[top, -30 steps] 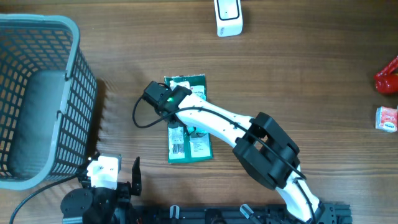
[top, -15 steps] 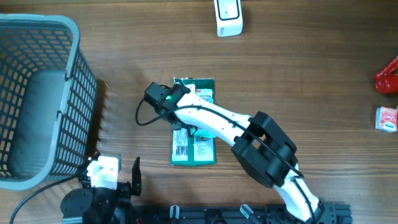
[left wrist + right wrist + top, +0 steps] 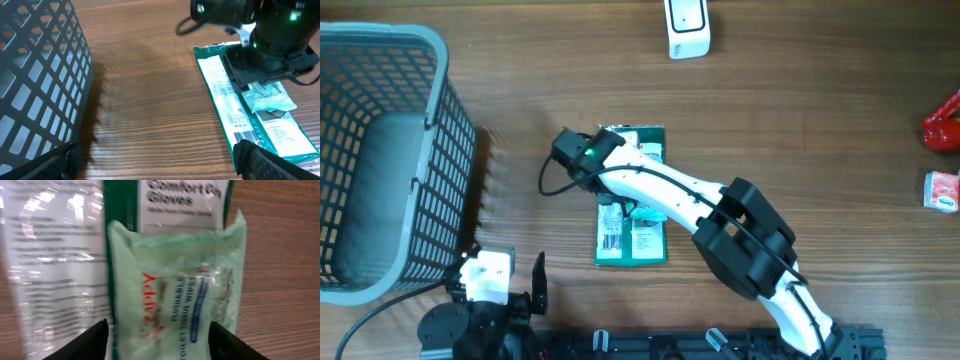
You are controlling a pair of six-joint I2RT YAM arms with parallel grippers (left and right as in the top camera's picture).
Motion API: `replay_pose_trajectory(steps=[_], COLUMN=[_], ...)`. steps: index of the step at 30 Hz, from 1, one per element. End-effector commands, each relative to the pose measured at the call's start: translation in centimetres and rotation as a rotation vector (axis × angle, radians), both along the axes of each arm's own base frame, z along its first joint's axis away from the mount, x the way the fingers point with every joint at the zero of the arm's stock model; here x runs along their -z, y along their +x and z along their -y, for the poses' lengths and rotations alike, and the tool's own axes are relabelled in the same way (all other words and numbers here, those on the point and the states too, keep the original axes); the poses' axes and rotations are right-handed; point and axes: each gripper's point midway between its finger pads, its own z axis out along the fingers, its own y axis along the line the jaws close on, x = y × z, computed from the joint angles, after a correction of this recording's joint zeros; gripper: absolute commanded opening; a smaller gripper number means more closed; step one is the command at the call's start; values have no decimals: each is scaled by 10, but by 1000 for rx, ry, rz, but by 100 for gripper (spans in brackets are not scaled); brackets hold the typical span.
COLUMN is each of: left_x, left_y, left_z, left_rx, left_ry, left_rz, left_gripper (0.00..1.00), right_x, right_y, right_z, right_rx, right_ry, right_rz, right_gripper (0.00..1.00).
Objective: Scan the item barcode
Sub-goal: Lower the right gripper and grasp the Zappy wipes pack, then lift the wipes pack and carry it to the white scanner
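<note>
The right pincer [image 3: 159,345] is hovering open, its fingers straddling a wipes packet [image 3: 175,285] that is lying on the green gloves package [image 3: 642,240] at the middle of the surface [image 3: 800,150]. Overhead, the right arm [image 3: 670,192] is mostly hiding that packet. The left pincer [image 3: 160,167] is gaping empty, its camera catching the barcode [image 3: 243,137].

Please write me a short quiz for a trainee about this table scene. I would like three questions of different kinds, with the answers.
1. True or false: the white scanner lies inside the grey basket.
2. Multiple choice: the small wipes packet lies on (A) the bare wood, (B) the green glove package, (C) the floor of the basket.
3. Fill in the missing word: the jaws of the left gripper stand ____.

Key: 1 false, the scanner is on the table, far from the basket; 2 B; 3 open.
</note>
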Motion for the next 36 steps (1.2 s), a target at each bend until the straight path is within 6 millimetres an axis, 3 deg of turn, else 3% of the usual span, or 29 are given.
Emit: replay_pose_trajectory(steps=[1,5,9,13,16,19,21,29,33,36], left_x=[-2,-2,-2,-2,-2,-2,-2,-2,-2,-2], left_y=[0,0,0,0,0,0,0,0,0,0], left_z=[3,3,3,3,3,3,3,3,3,3], left_rx=[20,20,20,20,20,20,20,20,20,20], left_ry=[5,5,5,5,5,5,5,5,5,5], left_rz=[12,11,12,12,11,11,12,11,11,11], left_gripper=[100,100,100,100,100,100,100,100,100,100], right_x=[20,38,38,30,-2,-43,-66,-145,-181,-204], right_y=[-3,-8,-7,-7,5,-1,-5,-7,-15,-24], right_z=[15,17,19,8,-7,-37,-46,-47,-51,-54], right_rx=[29,8,30,-10,-91,-314,-406,-684,-695,-527], right_ry=[-50,-67,-47,32,142,425,585,1215,1451,1562], right_rz=[-14,-65,-89,-174,-222,-343,-394,-481,-509,-641], right_gripper=[63,46,18,5,5,5,4,5,5,5])
